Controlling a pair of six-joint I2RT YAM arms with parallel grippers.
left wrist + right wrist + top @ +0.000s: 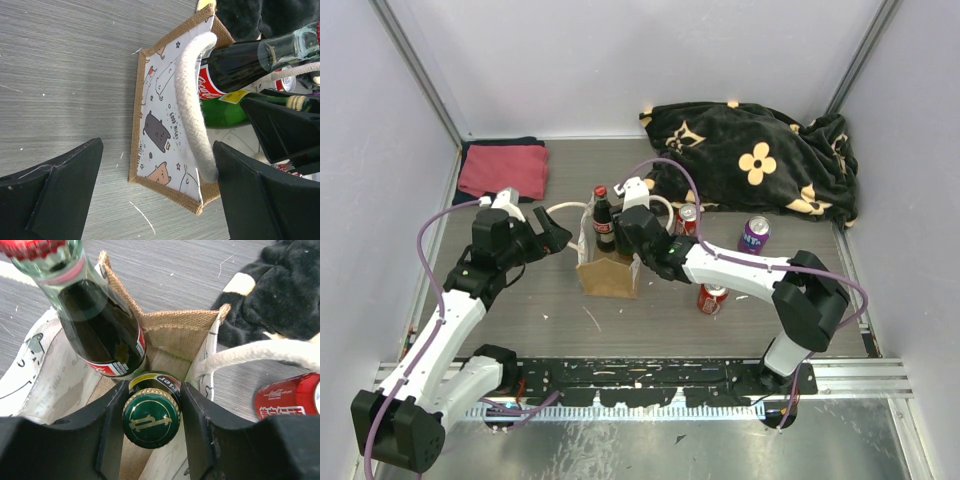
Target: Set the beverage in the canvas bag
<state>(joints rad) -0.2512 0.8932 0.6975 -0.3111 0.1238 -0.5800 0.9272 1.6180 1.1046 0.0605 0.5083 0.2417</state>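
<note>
The tan canvas bag (610, 278) stands mid-table with a cola bottle (604, 220) upright inside it. My right gripper (626, 234) is over the bag's mouth. In the right wrist view it (153, 390) is shut on the neck of a green-capped bottle (151, 422), which hangs inside the bag (175, 330) beside the cola bottle (100, 325). My left gripper (552, 236) is open at the bag's left side. In its wrist view the cream rope handle (192, 110) rests against the right finger (250, 190), and the bag's cartoon-printed wall (160, 125) lies between the jaws.
Two red cans (712, 297) (686, 220) and a purple can (754, 234) stand right of the bag. A black flowered blanket (760, 155) lies at the back right and a folded red towel (503, 168) at the back left. One red can (287, 395) is near my right gripper.
</note>
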